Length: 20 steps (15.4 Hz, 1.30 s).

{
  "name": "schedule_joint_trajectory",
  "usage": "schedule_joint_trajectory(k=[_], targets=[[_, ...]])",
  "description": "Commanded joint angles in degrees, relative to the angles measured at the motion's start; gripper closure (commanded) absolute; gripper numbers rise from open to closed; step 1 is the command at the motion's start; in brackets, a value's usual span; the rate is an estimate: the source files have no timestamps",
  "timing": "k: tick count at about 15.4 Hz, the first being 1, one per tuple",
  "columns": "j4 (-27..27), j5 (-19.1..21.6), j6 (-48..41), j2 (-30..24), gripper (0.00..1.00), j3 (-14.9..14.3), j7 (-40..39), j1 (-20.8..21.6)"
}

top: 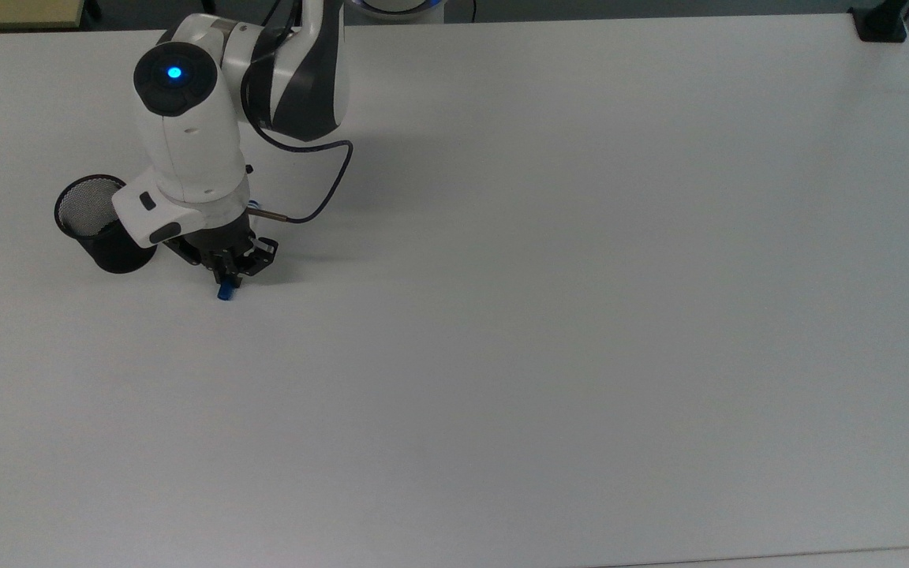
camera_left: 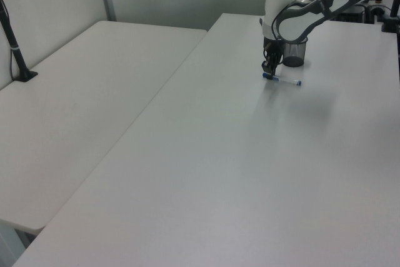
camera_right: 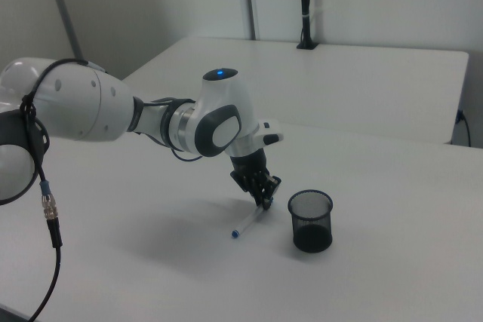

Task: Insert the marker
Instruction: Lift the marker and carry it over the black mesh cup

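None of the inserting is done — the marker [camera_left: 282,80] lies flat on the counter [top: 581,315] beside the mesh cup [top: 99,225], my pincer [camera_right: 263,195] closed on its capped end, lift pending.

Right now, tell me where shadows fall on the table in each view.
Top view: the arm's soft shadow spreads right of the claw across the table. Left view: a faint grey patch lies right of the marker. Right view: a dim shadow lies left of the marker.
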Motion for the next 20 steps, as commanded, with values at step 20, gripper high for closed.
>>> schedule_joint_trajectory(k=[20], targets=[[-13.18, 18.48, 24.34, -20.0, 0.95, -0.87, -29.19, -11.48]])
